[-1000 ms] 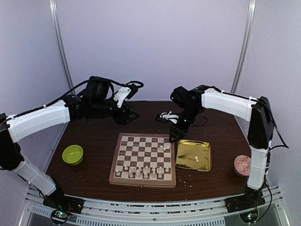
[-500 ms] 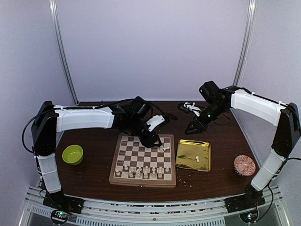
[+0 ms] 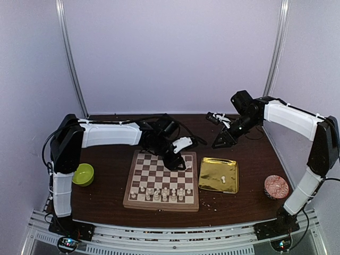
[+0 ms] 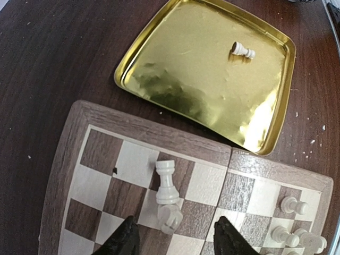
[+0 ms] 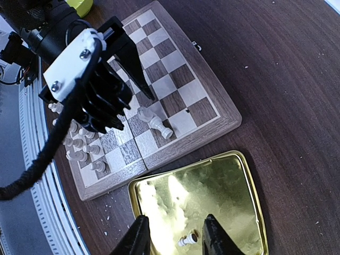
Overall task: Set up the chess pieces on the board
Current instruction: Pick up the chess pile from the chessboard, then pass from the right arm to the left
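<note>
Your left gripper (image 4: 172,236) hangs half open astride two toppled chess pieces (image 4: 170,217) near the board's (image 4: 101,133) far right corner, the right gripper (image 5: 175,234) narrowly parted and empty; they look light, hard and roll-prone, so pinch the rook (image 4: 166,183) across its waist.

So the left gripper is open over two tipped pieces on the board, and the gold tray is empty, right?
Not quite. The gold tray is not empty: one white piece lies in it, as the left wrist view shows. The left gripper is indeed open over two tipped pieces on the board.
</note>
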You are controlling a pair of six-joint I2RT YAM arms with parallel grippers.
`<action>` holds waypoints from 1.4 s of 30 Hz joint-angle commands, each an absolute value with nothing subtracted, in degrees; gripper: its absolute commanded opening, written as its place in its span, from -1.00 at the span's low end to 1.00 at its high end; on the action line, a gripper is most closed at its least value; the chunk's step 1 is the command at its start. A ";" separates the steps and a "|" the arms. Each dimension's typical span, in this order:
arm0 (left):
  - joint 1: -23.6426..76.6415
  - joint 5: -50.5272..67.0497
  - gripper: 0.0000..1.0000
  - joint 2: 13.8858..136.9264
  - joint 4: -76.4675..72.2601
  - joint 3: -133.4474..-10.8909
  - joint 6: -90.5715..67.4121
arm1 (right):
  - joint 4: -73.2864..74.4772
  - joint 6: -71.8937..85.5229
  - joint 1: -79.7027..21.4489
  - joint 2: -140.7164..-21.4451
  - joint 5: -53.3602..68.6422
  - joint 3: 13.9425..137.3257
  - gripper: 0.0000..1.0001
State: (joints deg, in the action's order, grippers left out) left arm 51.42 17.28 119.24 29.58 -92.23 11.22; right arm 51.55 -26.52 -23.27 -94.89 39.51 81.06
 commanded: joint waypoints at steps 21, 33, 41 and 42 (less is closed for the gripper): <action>52.82 15.57 -1.00 117.22 34.47 -94.61 22.36 | 53.79 -26.41 -22.57 -100.53 45.82 82.29 -0.35; 55.75 11.91 -1.00 110.52 36.47 -93.81 25.18 | 55.66 -17.79 -22.74 -108.09 60.23 85.18 -0.08; 56.77 11.87 -1.00 110.68 36.39 -95.28 24.63 | 53.89 -14.38 -24.64 -110.62 69.07 84.59 0.01; 56.85 11.76 -1.00 110.70 36.39 -95.35 24.54 | 53.54 -13.92 -25.00 -110.72 69.16 84.39 0.01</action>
